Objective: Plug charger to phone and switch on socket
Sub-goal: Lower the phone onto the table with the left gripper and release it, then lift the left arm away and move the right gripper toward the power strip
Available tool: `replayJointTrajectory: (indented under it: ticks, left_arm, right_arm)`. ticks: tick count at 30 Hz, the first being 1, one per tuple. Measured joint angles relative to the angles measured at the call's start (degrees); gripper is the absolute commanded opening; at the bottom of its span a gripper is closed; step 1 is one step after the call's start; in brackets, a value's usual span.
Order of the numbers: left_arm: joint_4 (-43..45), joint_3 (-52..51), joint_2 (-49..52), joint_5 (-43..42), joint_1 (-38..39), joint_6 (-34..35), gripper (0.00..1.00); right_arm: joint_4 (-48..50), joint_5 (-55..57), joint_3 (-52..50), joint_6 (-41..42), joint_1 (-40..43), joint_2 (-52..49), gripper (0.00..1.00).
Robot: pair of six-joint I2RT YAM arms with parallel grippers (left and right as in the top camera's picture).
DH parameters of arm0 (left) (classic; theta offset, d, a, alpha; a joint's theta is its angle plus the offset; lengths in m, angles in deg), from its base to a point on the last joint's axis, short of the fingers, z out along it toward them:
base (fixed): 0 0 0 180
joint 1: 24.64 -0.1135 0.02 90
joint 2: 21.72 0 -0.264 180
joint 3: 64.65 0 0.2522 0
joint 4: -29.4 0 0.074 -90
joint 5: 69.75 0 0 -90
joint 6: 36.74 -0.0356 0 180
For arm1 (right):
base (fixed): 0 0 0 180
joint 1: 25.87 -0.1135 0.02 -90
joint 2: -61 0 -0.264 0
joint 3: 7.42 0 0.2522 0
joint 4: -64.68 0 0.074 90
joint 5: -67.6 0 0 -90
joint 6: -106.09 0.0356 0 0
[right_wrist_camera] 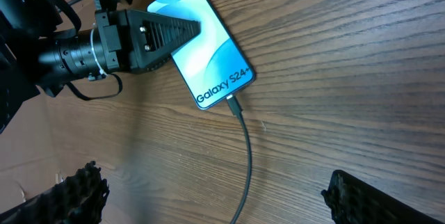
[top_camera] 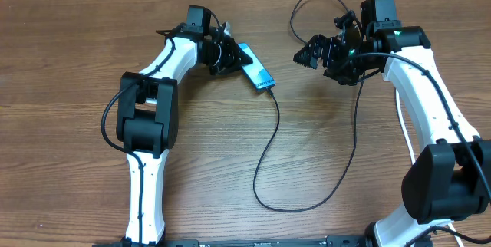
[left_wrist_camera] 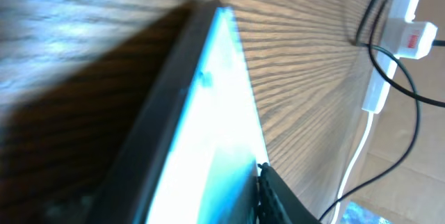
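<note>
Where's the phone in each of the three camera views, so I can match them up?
Overhead: phone upper centre, angled, beside the left pincer.
Left wrist: phone fills the middle, very close, seen along its edge.
Right wrist: phone upper centre, charger plugged into its lower end.
Shared landmark: the left pincer at the phone's end away from the charger.
</note>
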Motion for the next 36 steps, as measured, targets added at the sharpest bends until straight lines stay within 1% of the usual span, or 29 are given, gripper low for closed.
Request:
replayJointTrajectory:
  ticks: [4,7,9,10,12,15,20,22,26,28,30,32,36]
  left_arm:
    - [-0.59,0.13,-0.02,1.03,-0.02,-0.02,0.28]
    - [-0.63,0.24,-0.04,1.22,-0.02,-0.07,0.35]
    - [-0.63,0.44,-0.13,1.38,-0.02,-0.50,0.36]
    - [-0.63,0.48,-0.17,1.73,-0.02,-0.63,0.39]
    - [-0.57,0.66,-0.28,2.14,-0.04,-0.94,0.51]
    - [-0.48,0.92,-0.74,2.78,-0.31,-1.20,0.54]
    - [-1.25,1.79,-0.94,5.77,-1.60,-1.18,0.54]
    - [-2.40,2.51,-0.94,7.15,-2.36,-1.31,0.56]
    - [-6.40,4.66,-0.94,10.12,-3.80,-2.47,0.64]
    - [-10.95,6.73,-0.94,12.85,-4.57,-4.02,0.69]
    - [-15.61,8.83,-0.94,15.54,-4.92,-5.44,0.70]
    - [-20.55,11.74,-0.68,17.53,-5.31,-6.69,0.72]
    - [-28.96,21.14,-0.55,19.71,-6.05,-9.20,0.84]
  right_arm:
    - [-0.24,-0.04,0.00,0.00,0.00,0.00,1.00]
    - [-0.22,-0.02,0.00,-0.02,0.00,0.00,1.00]
    - [-0.35,-0.02,0.00,-0.02,0.00,0.00,1.00]
    - [-0.39,-0.02,0.00,-0.02,0.00,0.00,1.00]
    - [-0.42,0.00,0.00,0.00,0.00,0.00,1.00]
    - [-0.68,0.00,0.00,-0.02,0.00,0.00,1.00]
    - [-0.81,-0.02,0.00,0.00,0.00,0.00,1.00]
    - [-0.83,-0.02,0.00,0.02,0.00,0.00,1.00]
    - [-0.90,-0.02,0.00,0.00,0.00,0.00,1.00]
    - [-0.98,0.00,0.00,0.00,0.00,0.00,1.00]
    - [-0.96,0.11,0.00,0.00,0.00,0.00,1.00]
    - [-0.96,0.48,0.00,0.00,0.00,0.00,1.00]
    - [-1.25,1.22,0.00,0.02,0.00,0.00,1.00]
